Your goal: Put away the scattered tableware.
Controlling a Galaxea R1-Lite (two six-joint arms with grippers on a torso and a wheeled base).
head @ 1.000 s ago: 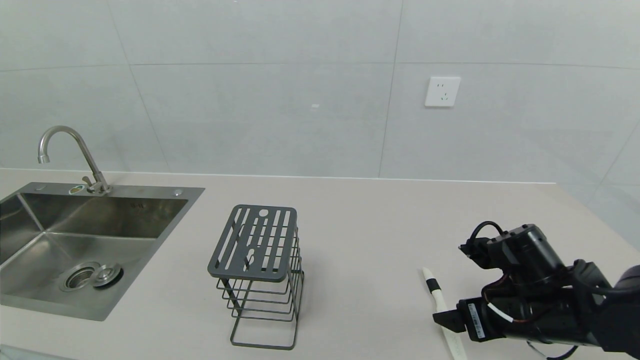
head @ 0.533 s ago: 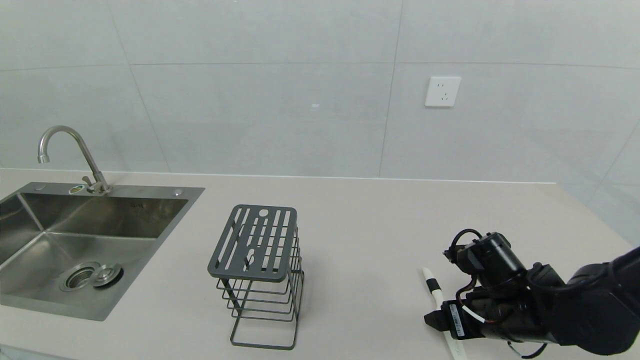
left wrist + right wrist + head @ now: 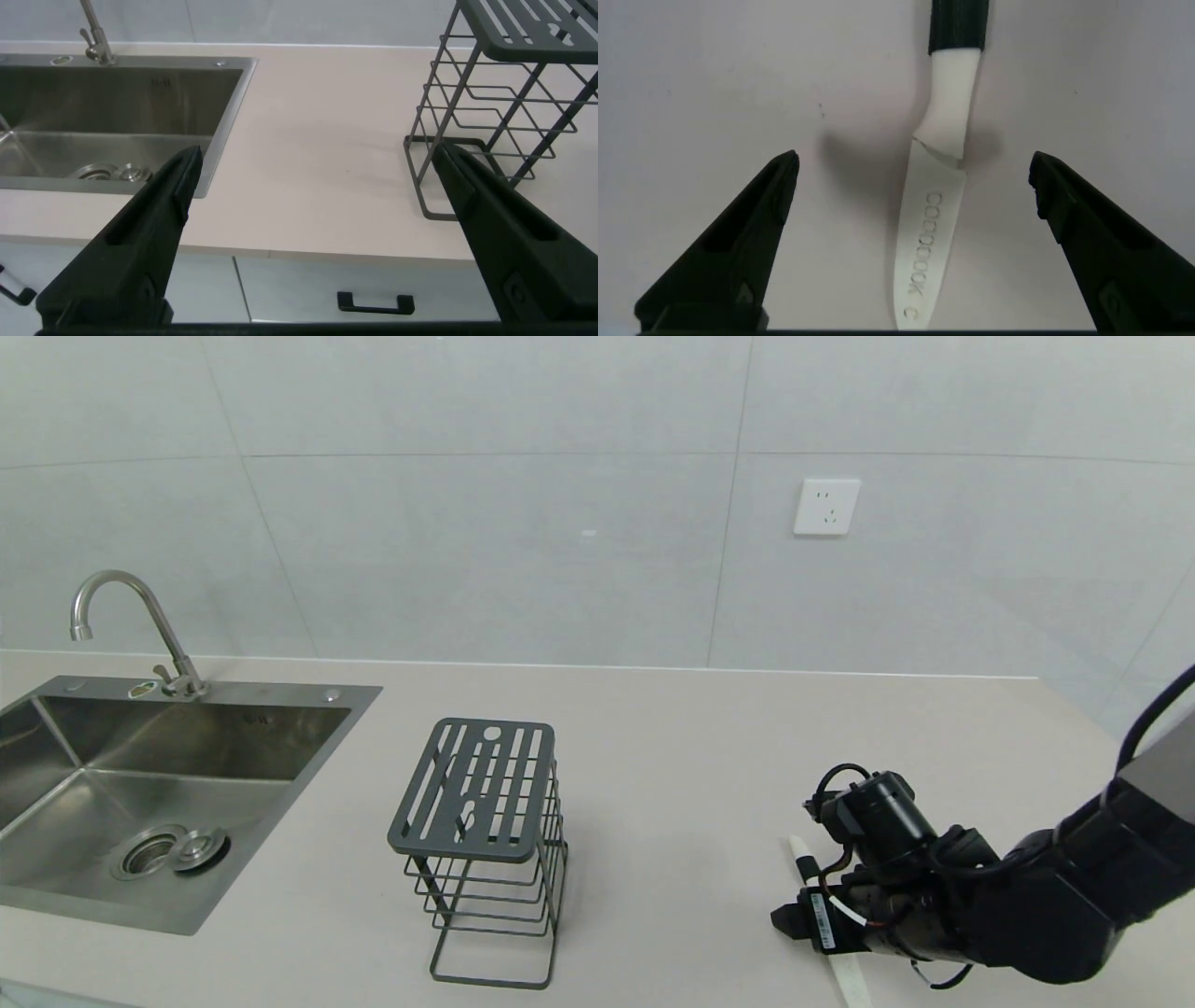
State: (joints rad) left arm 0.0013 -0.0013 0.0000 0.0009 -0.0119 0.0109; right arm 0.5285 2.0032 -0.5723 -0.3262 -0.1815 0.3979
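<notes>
The right gripper (image 3: 913, 161) is held wide open over the white, black-banded knife (image 3: 926, 233), which is laid flat on the smooth beige countertop (image 3: 672, 775), untouched. The left gripper (image 3: 316, 159) is likewise spread open and empty. A dark slotted wire rack (image 3: 478, 803) and steel sink (image 3: 233, 695) are seen further left
</notes>
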